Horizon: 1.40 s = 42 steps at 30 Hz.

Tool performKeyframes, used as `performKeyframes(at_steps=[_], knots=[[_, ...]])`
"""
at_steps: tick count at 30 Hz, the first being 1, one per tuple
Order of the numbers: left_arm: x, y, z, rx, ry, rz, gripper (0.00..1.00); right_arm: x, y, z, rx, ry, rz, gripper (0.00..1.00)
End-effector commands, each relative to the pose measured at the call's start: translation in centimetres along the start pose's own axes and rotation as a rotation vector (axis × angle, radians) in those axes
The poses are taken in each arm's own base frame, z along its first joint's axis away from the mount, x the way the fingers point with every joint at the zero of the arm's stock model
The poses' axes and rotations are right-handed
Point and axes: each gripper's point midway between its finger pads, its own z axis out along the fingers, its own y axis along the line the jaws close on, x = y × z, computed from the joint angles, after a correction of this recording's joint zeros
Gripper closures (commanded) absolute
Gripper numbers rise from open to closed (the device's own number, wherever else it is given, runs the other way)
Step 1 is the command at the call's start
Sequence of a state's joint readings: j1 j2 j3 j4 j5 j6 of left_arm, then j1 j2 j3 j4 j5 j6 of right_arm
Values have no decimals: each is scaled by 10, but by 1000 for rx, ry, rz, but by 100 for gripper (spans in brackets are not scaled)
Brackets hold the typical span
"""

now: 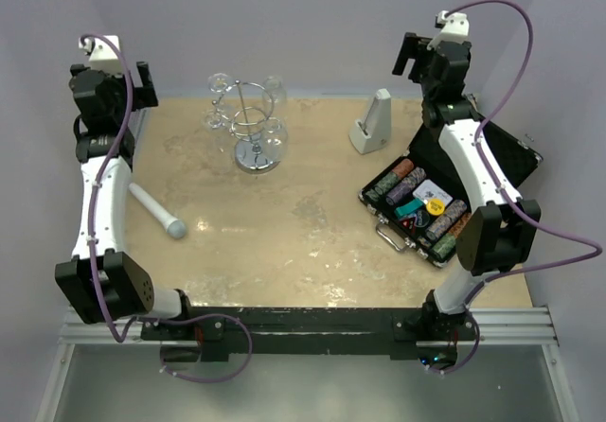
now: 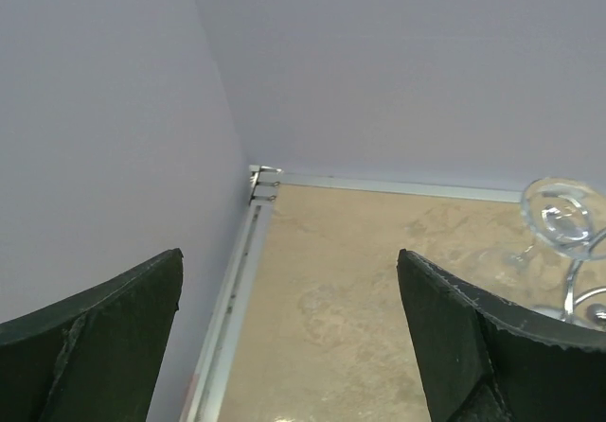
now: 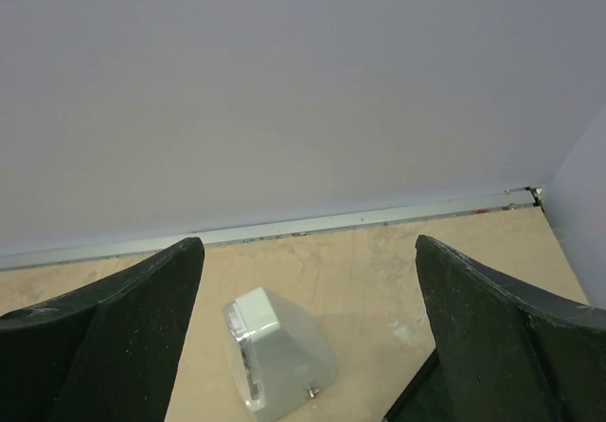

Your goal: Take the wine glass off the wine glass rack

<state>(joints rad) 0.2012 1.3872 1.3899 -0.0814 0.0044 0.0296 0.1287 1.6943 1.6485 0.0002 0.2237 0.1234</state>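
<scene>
- Left gripper [image 2: 294, 342]: the jaws are spread wide with nothing between them. It is raised over the far left corner of the table, well clear of the surface.
- Right gripper [image 3: 305, 290]: the jaws are likewise spread wide and hold nothing. It is raised near the far right edge of the table and faces the back wall.
- Wine glass rack [image 1: 254, 134]: a chrome wire stand on a round shiny disc base. It stands upright at the far middle-left of the table, to the right of the left gripper and apart from it.
- Wine glasses [image 1: 274, 135]: several clear glasses hang around the rack's hoop and arms, all on the rack. The left wrist view catches one round clear part at its right edge, beside a chrome wire. The exact number cannot be told.
- Metronome [image 3: 279, 360]: a grey wedge that stands on the table below and ahead of the right gripper. It is well to the right of the rack.
- Chip case [image 1: 426, 209]: a black case that lies open at the right side, with rows of coloured chips. The right arm partly crosses it.
- White rod [image 1: 156, 211]: it has a grey tip and lies flat at the left, beside the left arm.
- Table [image 1: 303, 242]: a beige mottled top with a metal rail at the far edge.
</scene>
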Motion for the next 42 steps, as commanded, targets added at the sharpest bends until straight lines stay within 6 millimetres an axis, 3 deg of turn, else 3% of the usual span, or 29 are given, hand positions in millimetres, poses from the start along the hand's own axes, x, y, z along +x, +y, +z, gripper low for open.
performKeyframes(at_steps=[1,8,17,25,32,42], knots=[[-3,4,-16,74,-22,76,0,-40,3,-12,-25,-95,10,1],[83,-42,-53,380,112,215,5,-32,38,-26,-275,-77,-190,2],[127,-97,-112,742,11,373,11,-21,58,-34,-403,-49,-198,3],[136,-126,-113,964,42,300,29,-11,63,-39,-444,-16,-186,4],[117,-135,-86,923,-56,189,35,-14,63,-44,-449,-13,-187,4],[128,-152,-65,919,-104,163,45,-21,58,-55,-429,-9,-192,4]])
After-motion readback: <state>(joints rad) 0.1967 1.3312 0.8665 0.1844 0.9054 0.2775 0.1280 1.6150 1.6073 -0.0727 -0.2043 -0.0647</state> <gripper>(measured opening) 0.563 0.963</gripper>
